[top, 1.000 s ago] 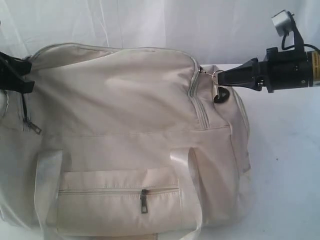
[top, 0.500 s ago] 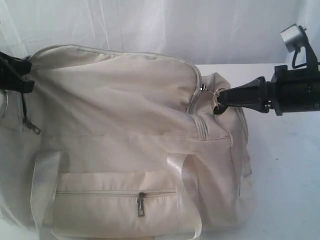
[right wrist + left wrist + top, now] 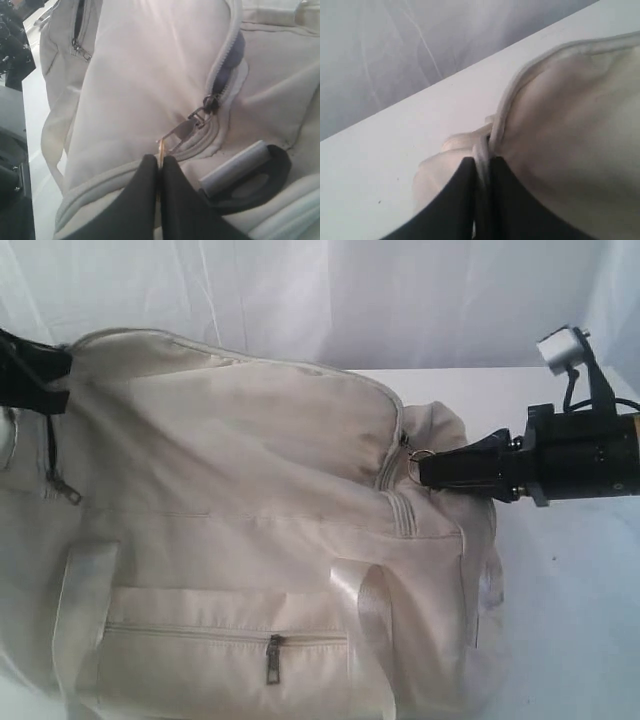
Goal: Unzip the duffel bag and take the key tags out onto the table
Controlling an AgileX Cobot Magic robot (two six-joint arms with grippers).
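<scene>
Bag [image 3: 230, 490] lies on its side on the white surface [image 3: 580, 590], filling left and centre of the exterior view, front pocket [image 3: 220, 650] zipped and facing the camera. Right fingers [image 3: 152, 167] closed tight on the small metal ring [image 3: 161, 146] hooked to the main zipper pull [image 3: 186, 127], at the bag's right end. Main zipper is parted a short way past the slider, grey lining [image 3: 227, 65] showing in the gap. Black D-ring [image 3: 260, 182] sits just beside the right fingers. Left fingers [image 3: 469, 170] at the bag's far-left end, nearly closed, with a fold of the bag's piped edge pinched in the narrow gap between them. Handle [image 3: 365, 605] lies flat over the front.
</scene>
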